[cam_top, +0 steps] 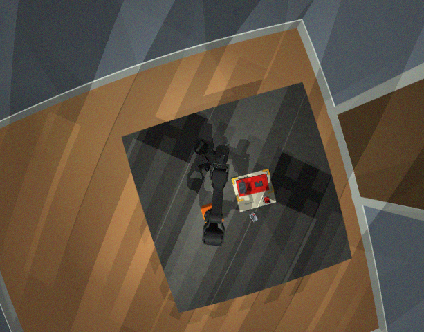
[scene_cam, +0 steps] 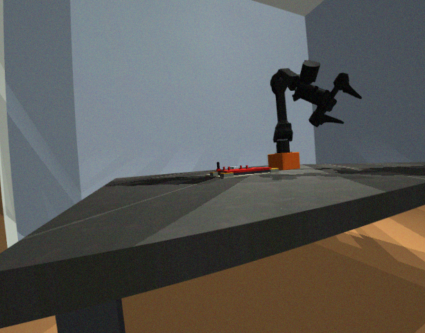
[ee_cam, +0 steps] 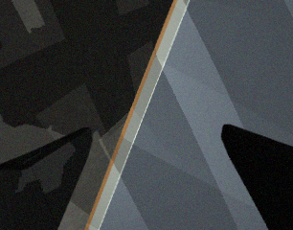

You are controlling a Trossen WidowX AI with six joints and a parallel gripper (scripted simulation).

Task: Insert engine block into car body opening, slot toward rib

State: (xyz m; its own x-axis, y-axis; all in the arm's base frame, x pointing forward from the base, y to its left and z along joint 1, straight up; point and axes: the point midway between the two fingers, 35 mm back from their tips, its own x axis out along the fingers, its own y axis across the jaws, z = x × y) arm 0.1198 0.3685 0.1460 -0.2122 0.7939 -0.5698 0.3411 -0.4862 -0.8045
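Note:
The red car body (cam_top: 265, 185) (scene_cam: 253, 169) lies flat on a cream board (cam_top: 245, 205) with yellow corner pieces. Two dark areas show in its top; whether either is the empty opening is too small to tell. A small grey block (cam_top: 253, 217), seemingly the engine block, lies on the table just off the board's edge. Its slot side and the rib cannot be made out. My gripper (scene_cam: 352, 109) (ee_cam: 156, 131) is open and empty, high above the table and away from the car body and the block. In the top view its fingers blend into dark shadow.
The arm rises from an orange base (cam_top: 205, 210) (scene_cam: 283, 160) left of the board in the top view. A small red piece (cam_top: 266, 200) sits at the board's lower right corner. A thin black post (scene_cam: 218, 165) stands at the car body's far end. The dark table (cam_top: 276, 250) has open edges.

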